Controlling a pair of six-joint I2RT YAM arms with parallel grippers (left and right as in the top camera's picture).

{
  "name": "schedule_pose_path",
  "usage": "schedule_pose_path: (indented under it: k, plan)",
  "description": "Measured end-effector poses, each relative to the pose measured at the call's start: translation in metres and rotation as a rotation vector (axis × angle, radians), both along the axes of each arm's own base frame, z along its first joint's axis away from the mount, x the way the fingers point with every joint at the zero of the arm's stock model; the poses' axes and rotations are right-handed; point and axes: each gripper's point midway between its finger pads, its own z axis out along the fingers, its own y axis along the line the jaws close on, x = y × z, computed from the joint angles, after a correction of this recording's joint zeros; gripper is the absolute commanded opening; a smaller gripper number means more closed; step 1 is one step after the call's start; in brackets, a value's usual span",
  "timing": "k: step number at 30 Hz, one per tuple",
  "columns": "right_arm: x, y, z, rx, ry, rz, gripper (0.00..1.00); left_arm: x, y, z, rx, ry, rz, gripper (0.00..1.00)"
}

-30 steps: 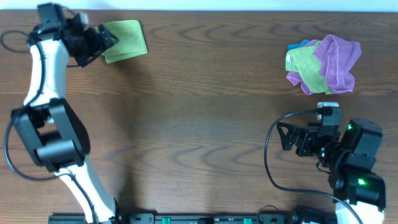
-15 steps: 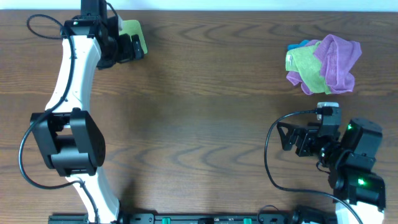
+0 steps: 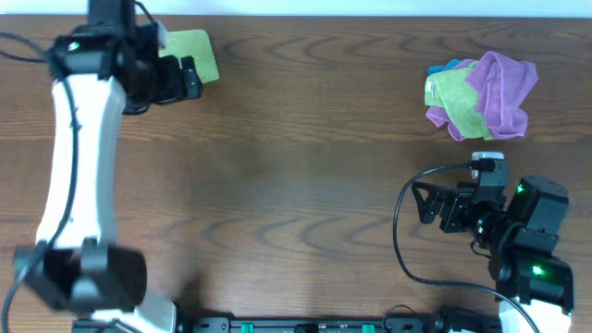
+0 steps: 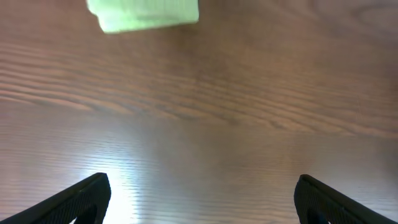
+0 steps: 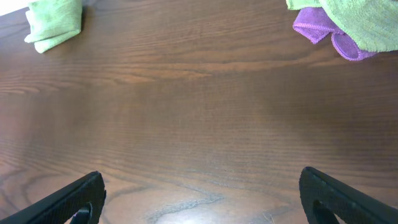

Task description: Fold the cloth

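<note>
The cloth (image 3: 196, 48) is bright lime-green and lies folded into a small rectangle at the far left of the table. It also shows in the left wrist view (image 4: 143, 14) and the right wrist view (image 5: 55, 22). My left gripper (image 3: 188, 80) is open and empty, just in front of the cloth and apart from it; in the left wrist view (image 4: 199, 202) only bare wood lies between its fingers. My right gripper (image 3: 424, 203) is open and empty at the near right, over bare table in the right wrist view (image 5: 202, 199).
A bunched pile of a purple cloth (image 3: 504, 88) and a duller olive-green cloth (image 3: 450, 95) lies at the far right; it also shows in the right wrist view (image 5: 348, 25). The table's far edge runs just behind both cloths.
My left arm has swung and its gripper has drawn back from the cloth toward the near side. The cloth lies still. The right arm has not moved.
</note>
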Motion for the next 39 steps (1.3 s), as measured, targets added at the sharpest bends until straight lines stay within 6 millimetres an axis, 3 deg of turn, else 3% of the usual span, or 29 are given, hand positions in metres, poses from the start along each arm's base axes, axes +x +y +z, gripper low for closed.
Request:
schedule_pose_path:
  k: [4,8,13,22,29,39]
  plan:
    - [0.0,0.0,0.0,0.0,0.0,0.0,0.99,-0.012,0.006,0.021,0.041,-0.109,0.011,0.95]
    - [0.0,0.0,0.0,0.0,0.0,0.0,0.99,-0.018,0.011,0.016,0.068,-0.19,0.027,0.95]
    - [0.0,0.0,0.0,0.0,0.0,0.0,0.99,-0.041,0.013,-0.008,0.086,-0.26,0.039,0.95]
    - [0.0,0.0,0.0,0.0,0.0,0.0,0.99,-0.113,0.016,-0.043,0.117,-0.333,0.058,0.95]
    - [0.0,0.0,0.0,0.001,0.002,0.0,0.99,-0.164,0.018,-0.082,0.139,-0.39,0.073,0.95]
    - [0.0,0.0,-0.001,0.001,0.003,0.0,0.99,-0.196,0.023,-0.127,0.185,-0.463,0.076,0.96]
